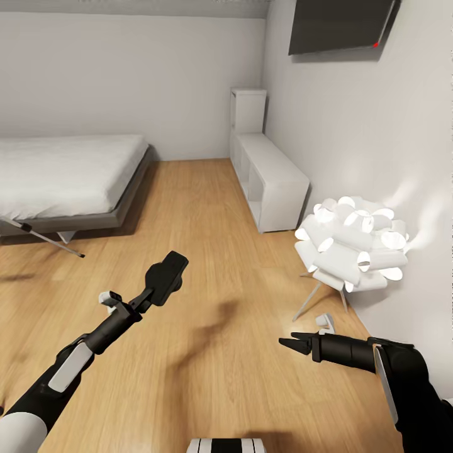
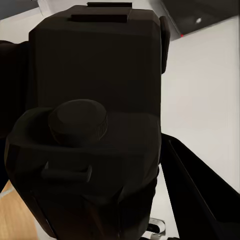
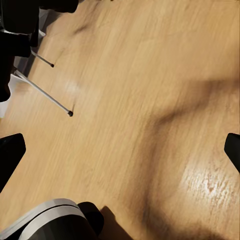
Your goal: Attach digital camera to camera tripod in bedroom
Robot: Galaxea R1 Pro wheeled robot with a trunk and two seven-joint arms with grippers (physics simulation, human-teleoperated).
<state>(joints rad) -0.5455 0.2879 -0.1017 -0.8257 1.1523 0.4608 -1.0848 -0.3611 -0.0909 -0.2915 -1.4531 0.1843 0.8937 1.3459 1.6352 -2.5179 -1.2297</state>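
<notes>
One chunky black digital camera (image 1: 166, 277), clamped in left gripper (image 1: 151, 293); right gripper (image 1: 296, 344) spread, empty; silver-legged tripod (image 1: 44, 237) far left, by bed's foot corner.

My two slim matte-black arms (image 1: 94, 336) carry light grey inset panels; black pointed fingertips (image 1: 290, 343), white rounded shoulder shell (image 1: 19, 434).

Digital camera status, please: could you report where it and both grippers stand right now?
Left gripper shut on digital camera, held above wood floor. Right gripper open, empty. Tripod leg by bed; floor lamp at right.
</notes>
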